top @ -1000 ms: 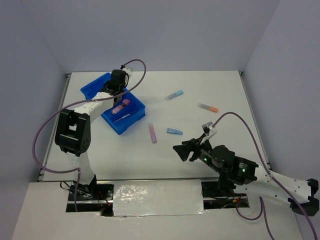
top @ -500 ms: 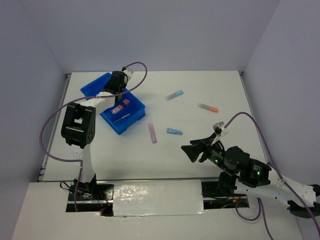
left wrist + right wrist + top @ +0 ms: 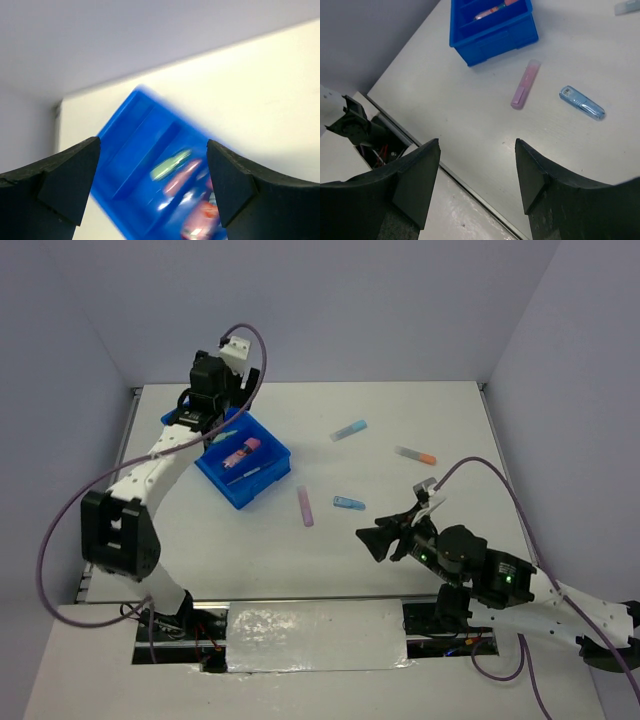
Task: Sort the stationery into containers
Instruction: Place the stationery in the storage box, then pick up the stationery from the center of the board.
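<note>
Blue tray (image 3: 264,486) now holds a green stick (image 3: 171,164); the left gripper (image 3: 152,145) has risen above it, jaws newly spread wide and empty. Right gripper (image 3: 477,143) hovers spread near a purple stick (image 3: 525,84).

No lettering seems readable on anything in view.

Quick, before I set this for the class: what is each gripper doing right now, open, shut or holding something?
Left gripper: open, holding nothing.
Right gripper: open, holding nothing.
</note>
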Available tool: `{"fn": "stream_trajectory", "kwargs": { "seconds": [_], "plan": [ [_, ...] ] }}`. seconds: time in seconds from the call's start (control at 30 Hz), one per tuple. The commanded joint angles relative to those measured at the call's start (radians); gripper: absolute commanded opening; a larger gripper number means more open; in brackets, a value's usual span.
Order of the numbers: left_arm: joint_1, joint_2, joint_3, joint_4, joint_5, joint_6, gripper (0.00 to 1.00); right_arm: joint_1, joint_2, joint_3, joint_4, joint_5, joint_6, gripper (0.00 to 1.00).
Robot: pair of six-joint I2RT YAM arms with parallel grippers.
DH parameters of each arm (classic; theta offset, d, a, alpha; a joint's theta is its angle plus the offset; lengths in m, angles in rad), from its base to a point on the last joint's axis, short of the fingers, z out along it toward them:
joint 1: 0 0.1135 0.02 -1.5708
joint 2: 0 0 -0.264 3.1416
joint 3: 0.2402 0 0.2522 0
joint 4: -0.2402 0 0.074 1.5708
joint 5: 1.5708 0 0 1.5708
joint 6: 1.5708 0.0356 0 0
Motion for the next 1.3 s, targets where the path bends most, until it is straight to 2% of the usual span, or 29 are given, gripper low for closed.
{"fn": "stream_trajectory", "kwargs": {
  "seconds": [0.0,0.07,0.1,0.13,0.2,0.4,0.5,0.6,0.87,1.1,1.27],
  "plan": [
    [-0.087,-0.164,0.027,-0.015,0.369,-0.059,0.99,0.006,-0.003,0.095,-0.005,0.012,-0.023,0.69],
    [-0.199,-0.187,0.004,-0.106,0.565,0.141,0.99,0.006,-0.018,0.130,-0.039,0.004,-0.029,0.69],
    [-0.235,-0.181,0.004,-0.155,0.612,0.300,0.99,0.006,-0.038,0.141,-0.080,-0.008,-0.029,0.69],
    [-0.302,-0.150,0.004,-0.242,0.638,0.361,0.99,0.006,-0.047,0.168,-0.103,-0.013,-0.023,0.69],
    [-0.350,-0.100,0.026,-0.320,0.650,0.430,0.99,0.006,-0.086,0.193,-0.169,-0.021,-0.011,0.69],
    [-0.479,0.117,0.069,-0.446,0.689,0.493,0.99,0.006,-0.179,0.222,-0.208,-0.039,0.061,0.69],
    [-0.499,0.235,0.116,-0.486,0.693,0.509,0.98,0.008,-0.166,0.222,-0.198,-0.080,0.065,0.69],
    [-0.506,0.290,0.142,-0.487,0.712,0.513,0.98,0.008,-0.130,0.222,-0.195,-0.082,0.063,0.69],
    [-0.513,0.355,0.144,-0.447,0.765,0.497,0.95,0.006,-0.048,0.218,-0.138,-0.103,0.029,0.69],
    [-0.513,0.428,0.216,-0.516,0.798,0.501,0.82,0.006,-0.049,0.219,-0.129,-0.102,0.022,0.69],
    [-0.516,0.427,0.201,-0.470,0.788,0.483,0.80,0.006,-0.067,0.219,-0.131,-0.103,0.025,0.69]
  ]
}}
